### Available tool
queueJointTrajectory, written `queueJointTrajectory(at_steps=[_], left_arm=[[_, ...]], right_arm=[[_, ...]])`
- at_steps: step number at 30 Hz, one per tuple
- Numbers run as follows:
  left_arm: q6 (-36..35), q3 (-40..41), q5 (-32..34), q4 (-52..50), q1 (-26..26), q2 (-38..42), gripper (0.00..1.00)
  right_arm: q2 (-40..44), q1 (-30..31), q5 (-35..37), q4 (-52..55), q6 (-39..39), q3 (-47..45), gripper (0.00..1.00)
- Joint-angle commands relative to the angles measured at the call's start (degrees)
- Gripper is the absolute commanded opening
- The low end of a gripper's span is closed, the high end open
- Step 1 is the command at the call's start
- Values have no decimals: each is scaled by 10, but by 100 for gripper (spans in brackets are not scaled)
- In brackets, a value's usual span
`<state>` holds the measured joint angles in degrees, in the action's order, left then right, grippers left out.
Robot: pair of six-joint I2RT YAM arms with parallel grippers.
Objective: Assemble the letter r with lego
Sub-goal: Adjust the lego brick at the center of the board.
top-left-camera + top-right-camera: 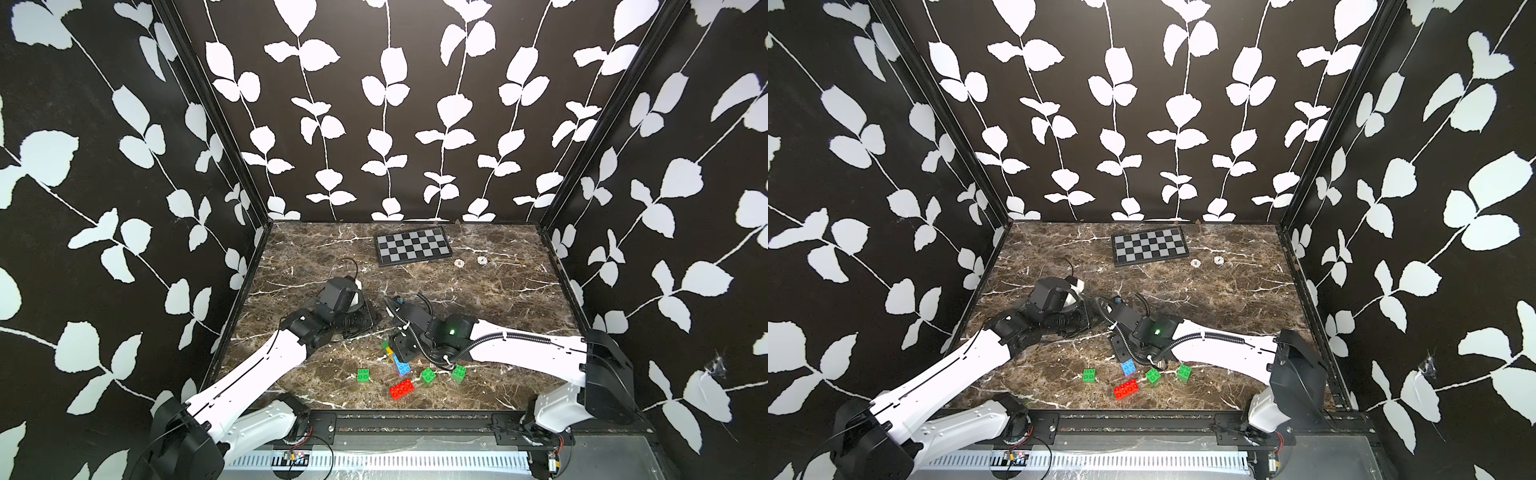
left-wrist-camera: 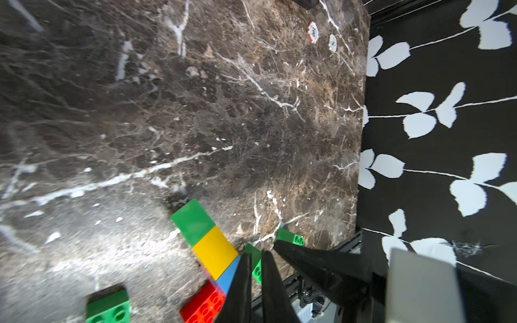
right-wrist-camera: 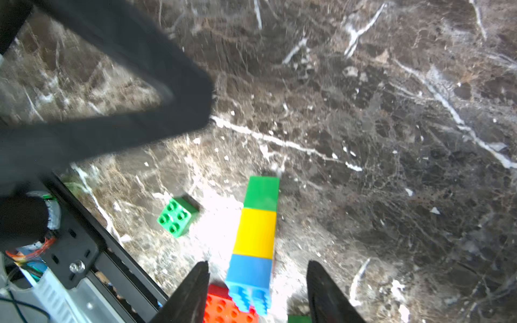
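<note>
Red brick (image 3: 223, 309), green-yellow-blue stack (image 3: 256, 232), its blue end below the parted right gripper (image 3: 257, 264), left gripper (image 2: 256, 253) nearly closed, empty, chip (image 2: 314, 32) print illegible.

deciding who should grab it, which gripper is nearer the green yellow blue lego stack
Right. The right gripper has its open jaws above the lego stack at its blue end. The left gripper sits apart from it, farther back on the table.

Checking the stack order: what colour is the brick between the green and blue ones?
Yellow brick, clearest in the right wrist view.
</note>
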<state>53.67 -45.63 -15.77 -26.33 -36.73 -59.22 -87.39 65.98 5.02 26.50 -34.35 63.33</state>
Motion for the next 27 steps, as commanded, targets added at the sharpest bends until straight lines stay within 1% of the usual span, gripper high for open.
queueJointTrajectory(at_steps=[1, 2, 3, 9, 10, 16, 22, 27], left_arm=[[-20, 0, 23, -37, -2, 21, 12], [-18, 4, 23, -37, -3, 24, 12], [-17, 9, 23, -37, -3, 27, 12], [-17, 21, 22, -42, -2, 37, 12], [-19, 20, 21, -46, -2, 37, 12], [-32, 20, 14, -63, -2, 34, 12], [-34, 27, 15, -64, -1, 39, 12], [-37, 27, 22, -66, -2, 44, 12]], right_arm=[[10, 9, -20, -7, -21, -10, 61], [5, 12, -22, -5, -22, -9, 65], [-1, 16, -24, -4, -23, -8, 66], [-40, 21, -46, 2, -22, 19, 66], [-61, 21, -50, 4, -21, 25, 66], [-101, 19, -51, 43, -42, 53, 62], [-108, 7, -62, 31, -58, 42, 56], [-101, -12, -86, -6, -73, 13, 50]])
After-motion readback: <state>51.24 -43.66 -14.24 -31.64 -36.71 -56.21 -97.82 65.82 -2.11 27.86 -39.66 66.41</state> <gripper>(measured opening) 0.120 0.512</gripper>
